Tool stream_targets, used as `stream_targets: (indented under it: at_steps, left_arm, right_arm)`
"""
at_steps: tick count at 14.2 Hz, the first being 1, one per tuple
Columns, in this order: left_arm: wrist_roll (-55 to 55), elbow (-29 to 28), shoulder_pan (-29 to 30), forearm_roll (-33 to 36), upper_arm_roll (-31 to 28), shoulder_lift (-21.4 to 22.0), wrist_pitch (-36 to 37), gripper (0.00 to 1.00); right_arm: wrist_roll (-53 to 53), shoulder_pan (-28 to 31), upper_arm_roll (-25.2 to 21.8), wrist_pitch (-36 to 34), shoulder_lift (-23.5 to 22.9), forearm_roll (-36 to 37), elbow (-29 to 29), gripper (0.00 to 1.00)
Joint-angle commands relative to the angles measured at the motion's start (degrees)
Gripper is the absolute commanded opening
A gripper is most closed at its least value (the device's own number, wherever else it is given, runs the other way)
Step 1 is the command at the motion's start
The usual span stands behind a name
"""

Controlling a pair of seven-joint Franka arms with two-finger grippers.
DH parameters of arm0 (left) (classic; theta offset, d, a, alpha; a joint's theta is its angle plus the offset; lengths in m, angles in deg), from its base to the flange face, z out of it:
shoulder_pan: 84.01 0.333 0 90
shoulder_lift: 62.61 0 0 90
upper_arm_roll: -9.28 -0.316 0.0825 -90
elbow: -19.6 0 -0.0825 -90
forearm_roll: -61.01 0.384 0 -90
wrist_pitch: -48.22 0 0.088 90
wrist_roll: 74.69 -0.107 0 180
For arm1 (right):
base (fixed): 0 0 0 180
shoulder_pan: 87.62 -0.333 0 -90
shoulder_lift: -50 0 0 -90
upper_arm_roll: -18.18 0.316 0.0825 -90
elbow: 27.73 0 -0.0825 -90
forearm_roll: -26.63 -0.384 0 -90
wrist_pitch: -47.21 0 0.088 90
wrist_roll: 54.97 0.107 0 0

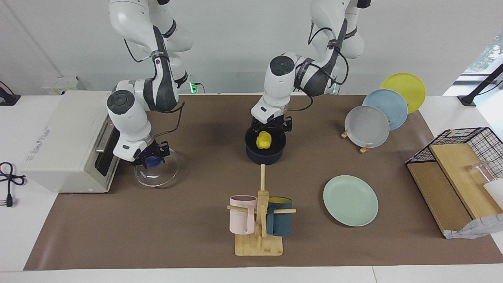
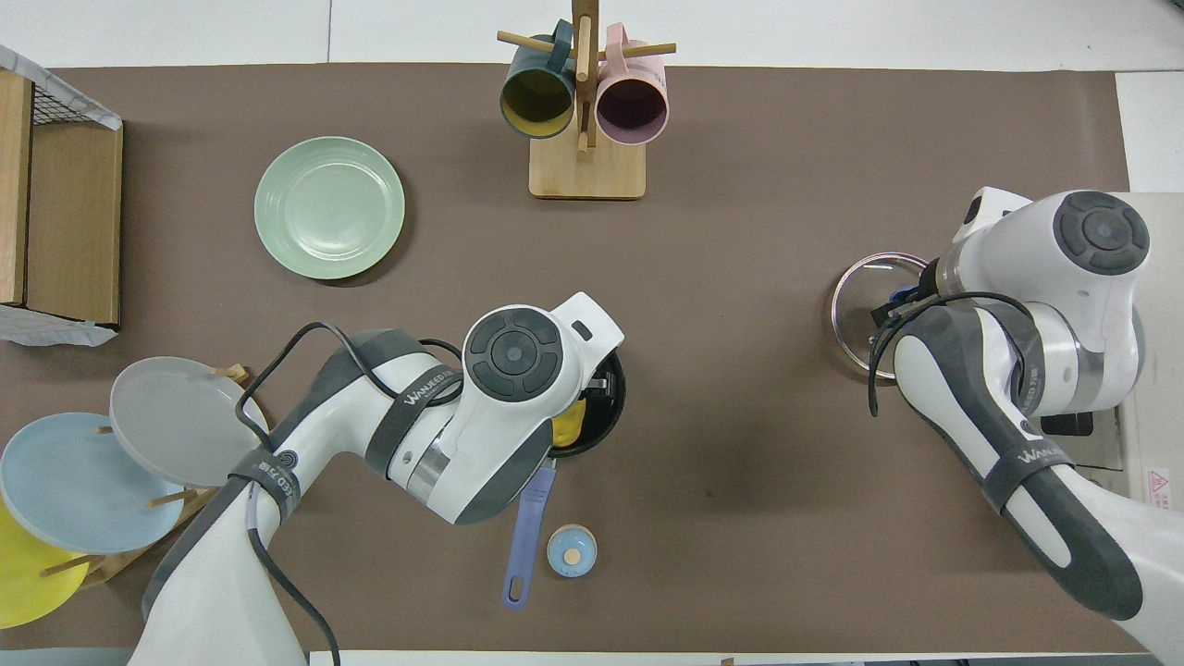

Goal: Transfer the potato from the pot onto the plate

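Step in hand, by the look of it: gripping the potato [image 1: 264, 140], lying in the black hollow of the pot [image 1: 265, 154] at mid-surface, nearer to the robots than the mug rack [image 1: 259, 220]. Not yet lifted.

Left claw [image 1: 271, 130] spread wide, down at the pot's rim, right over the potato. Hard to say whether touching it or just short of it.

To do it well:
- Lower until the fingers straddle the lump at its widest girth, not its rounded top.
- Close gently and squarely; expect a smooth, knobbly skin to squirt sideways under a skewed pinch.
- Keep the fingers off the pot wall and away from the long blue handle [image 2: 527, 532].
- Lift straight up, clear of the rim, before swinging toward the mint-green plate [image 1: 350, 200], lying toward the left arm's end of the surface and farther from the robots than the pot.
- Set down low at the plate's middle, so as not to roll off the ridged rim.

Right claw [image 1: 151, 159] clamped on the blue knob of the glass lid [image 1: 163, 179], low in front of the toaster oven [image 1: 67, 137]; still moving, setting it down there.

Writing: lettering on the arms' dark straps [image 2: 421, 388], seemingly "WANUEED" or similar. Red-printed stickers on the oven, too small to read.
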Motion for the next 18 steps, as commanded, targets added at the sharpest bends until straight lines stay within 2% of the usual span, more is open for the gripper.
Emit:
stream_targets:
  at_steps: [1,2,4,5,6,7,10,12,14,15,16,18]
  left_arm:
    - [1.41,-0.72,-1.41,-0.57,-1.07,-0.59,-1.59,1.0]
    - [1.32,-0.81,-1.41,-0.57,-1.07,-0.59,-1.24,1.0]
    - [1.23,-1.16,-1.32,-0.57,-0.98,-0.33,-0.09,1.0]
    - [1.4,-1.86,-1.32,-0.57,-0.98,-0.06,-0.18,1.0]
    - [1.49,-2.56,-1.32,-0.57,-0.98,0.03,-0.35,1.0]
    - [1.67,-2.65,-1.41,-0.66,-0.98,0.03,-0.35,1.0]
    - [2.37,-3.01,-1.32,-0.66,-0.98,-0.06,-0.7,1.0]
    - [2.2,-3.01,-1.32,-0.66,-0.98,-0.06,-0.7,0.98]
    - [2.2,-3.01,-1.23,-0.66,-0.98,-0.06,-0.79,0.84]
    - [2.2,-3.01,-1.23,-0.66,-0.98,-0.06,-0.79,0.73]
    - [2.2,-3.01,-1.23,-0.75,-0.98,-0.06,-0.71,0.61]
    - [2.2,-3.01,-1.23,-0.75,-0.98,-0.06,-0.62,0.41]
  right_arm:
    - [-0.88,1.41,0.85,1.75,1.0,0.63,2.0,0.0]
    - [-0.53,1.24,0.85,1.67,0.99,0.63,2.0,0.0]
    - [0.35,1.15,0.94,1.23,0.99,0.63,1.66,0.52]
    - [0.26,1.23,0.94,0.7,0.91,0.55,1.13,0.89]
    - [0.18,1.5,0.94,0.18,0.91,0.2,0.43,1.0]
    - [0.26,1.5,0.94,-2.09,1.17,-0.33,-0.88,1.0]
    - [10.95,0.45,1.2,-20.77,4.59,-1.12,-12.72,1.0]
    - [13.61,0.27,1.46,-32.38,5.12,-1.39,-21.42,1.0]
    - [15.81,0.09,1.55,-42.58,5.82,-1.39,-29.77,1.0]
    - [16.43,0.09,1.55,-47.16,6.09,-1.3,-33.29,1.0]
    - [16.78,0.27,1.46,-49.72,6.96,-1.21,-34.81,1.0]
    - [17.66,0.8,1.38,-50.63,9.86,-2.0,-32.99,1.0]
